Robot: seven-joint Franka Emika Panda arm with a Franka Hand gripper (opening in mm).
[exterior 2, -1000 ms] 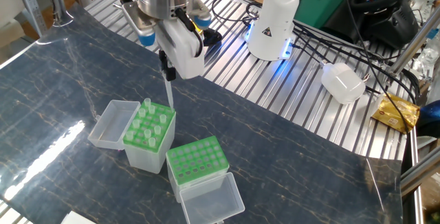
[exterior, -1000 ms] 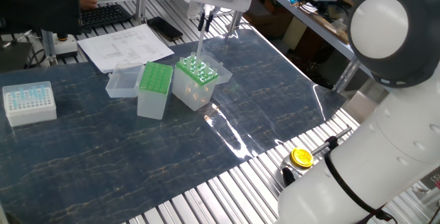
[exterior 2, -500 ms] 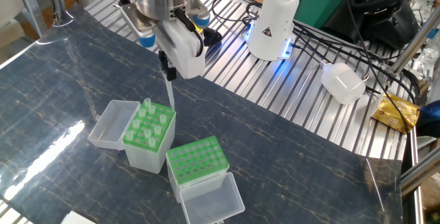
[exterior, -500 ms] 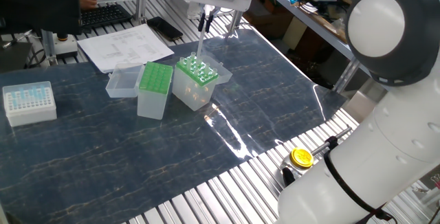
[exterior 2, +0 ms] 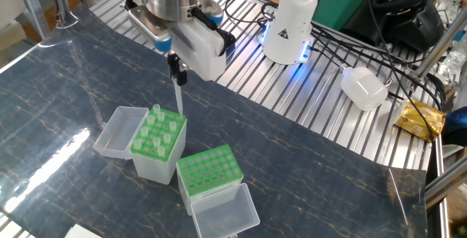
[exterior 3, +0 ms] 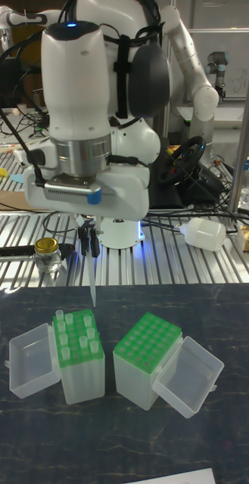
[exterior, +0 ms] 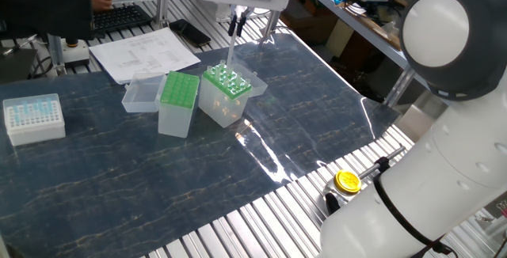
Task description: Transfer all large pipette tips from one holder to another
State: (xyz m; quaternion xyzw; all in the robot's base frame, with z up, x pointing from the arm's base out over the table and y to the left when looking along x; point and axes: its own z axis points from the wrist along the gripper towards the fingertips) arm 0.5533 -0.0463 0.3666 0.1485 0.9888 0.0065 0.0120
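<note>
Gripper (exterior 2: 176,71) closed on one large pipette tip (exterior 2: 179,99), hanging just above the narrower box (exterior 2: 157,147) at its 12 o'clock, roughly nine tips (exterior 3: 73,330) racked there, wider grid box (exterior 2: 209,177) beside it.

White arm (exterior 3: 75,83) w/ dark-grey joints, metal wrist ring, black gripper (exterior 3: 88,246).

Bright, even overhead light fills all views. Glare streaks the glossy dark mat (exterior: 261,151) in white patches, and the ribbed metal table (exterior 2: 321,114) shines. Shadows are faint. Focus is fairly sharp, slightly soft in the backgrounds.
</note>
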